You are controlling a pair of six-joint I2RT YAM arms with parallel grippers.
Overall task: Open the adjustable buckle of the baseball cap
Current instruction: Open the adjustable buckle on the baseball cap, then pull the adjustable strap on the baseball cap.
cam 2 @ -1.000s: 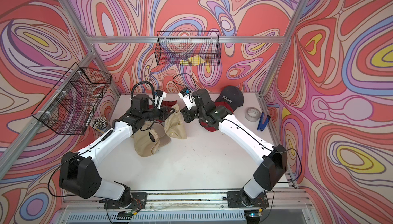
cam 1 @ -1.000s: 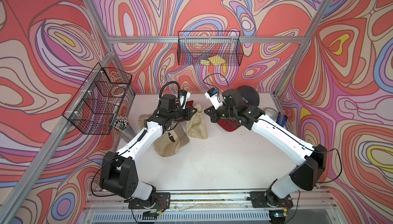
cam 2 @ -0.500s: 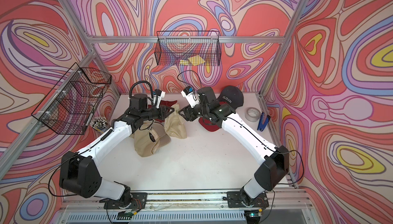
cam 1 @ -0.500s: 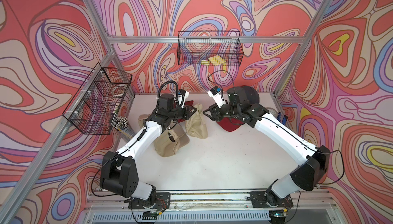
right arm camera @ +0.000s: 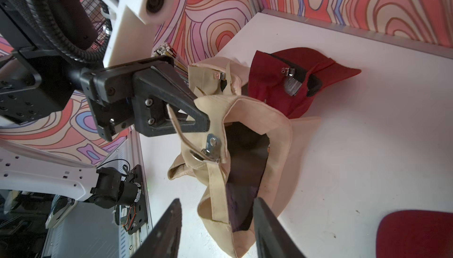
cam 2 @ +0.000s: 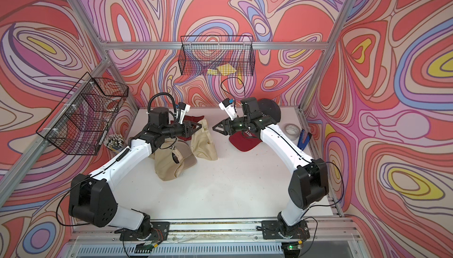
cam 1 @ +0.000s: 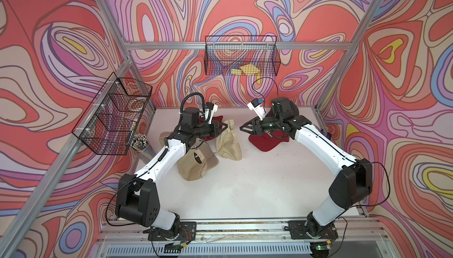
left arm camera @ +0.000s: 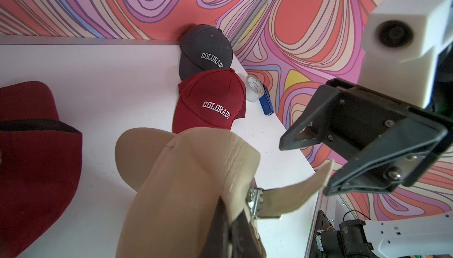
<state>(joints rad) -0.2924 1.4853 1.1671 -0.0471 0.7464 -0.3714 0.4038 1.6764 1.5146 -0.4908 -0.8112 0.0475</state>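
Note:
The beige baseball cap (cam 1: 229, 141) (cam 2: 204, 144) hangs upside down at the back middle of the table. My left gripper (cam 1: 226, 129) (left arm camera: 230, 210) is shut on its rear band, right beside the metal buckle (left arm camera: 253, 199) (right arm camera: 212, 147). The strap (left arm camera: 294, 195) runs through the buckle, and its free end sticks out towards my right gripper (cam 1: 241, 128) (right arm camera: 218, 220). That gripper is open with nothing between its fingers and stands a short way to the right of the cap. In the left wrist view its tips (left arm camera: 304, 168) flank the strap's end without holding it.
A second beige cap (cam 1: 196, 163) lies under the left arm, with a dark red cap (right arm camera: 294, 80) behind it. A red Colorado cap (left arm camera: 213, 102) and a dark grey cap (left arm camera: 206, 48) lie at the back right. A tape roll (cam 2: 291, 129), a blue stapler (cam 2: 304, 139) and two wire baskets (cam 1: 112, 117) line the edges.
My right gripper has opened and drawn back to the right, away from the beige cap. The left gripper keeps its hold and has not moved.

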